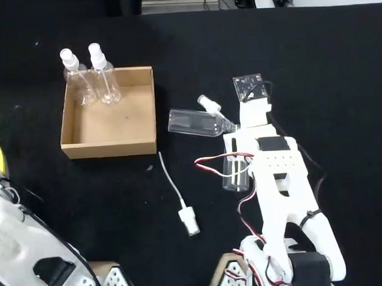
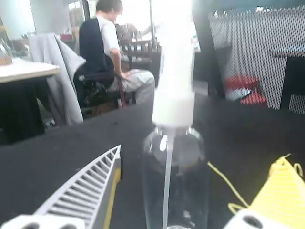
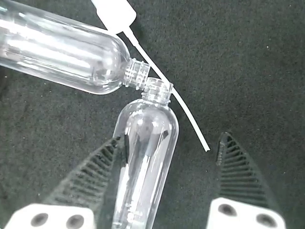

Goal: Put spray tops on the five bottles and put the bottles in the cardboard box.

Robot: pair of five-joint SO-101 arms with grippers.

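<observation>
The right gripper (image 3: 171, 137) gapes wide around a bare bottle (image 3: 143, 143) lying flat, holding nothing. A topped bottle (image 2: 174, 167) stands ahead of the left gripper (image 2: 200, 153), not in its grip.

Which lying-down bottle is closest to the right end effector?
The bottle lying inside the open right end effector; the other lying bottle sits beyond its tips.

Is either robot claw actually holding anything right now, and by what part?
Nothing looks gripped. The right gripper is open over a lying uncapped bottle; the left gripper is open and empty, a spray-topped bottle ahead of it.
</observation>
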